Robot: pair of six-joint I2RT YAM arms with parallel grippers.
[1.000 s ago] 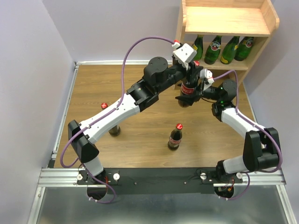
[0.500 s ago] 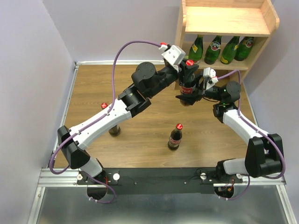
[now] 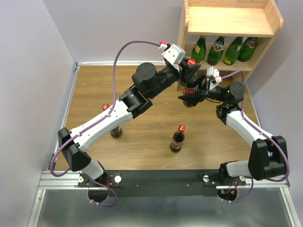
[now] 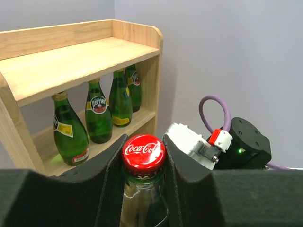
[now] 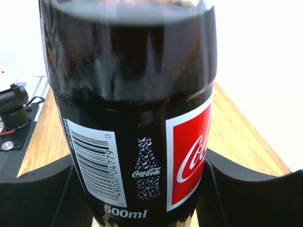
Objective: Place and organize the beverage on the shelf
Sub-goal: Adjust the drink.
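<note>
Left fingers (image 4: 110,179) are pinched shut on the neck of a cola bottle (image 5: 142,94) right under its red cap (image 4: 143,151), while the right fingers (image 5: 35,189) stand wide around its labelled body and press it from both sides, a double hold that looks like a handover keeping it upright just in front of the shelf (image 4: 150,80). On the shelf's lower tier (image 4: 142,118) four green bottles (image 4: 98,118) already fill the row, so the cola probably belongs on the top board (image 4: 71,66).

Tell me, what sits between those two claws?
A cola bottle: the left gripper clamps its top, the right gripper its body. Both wrist views show it.
</note>
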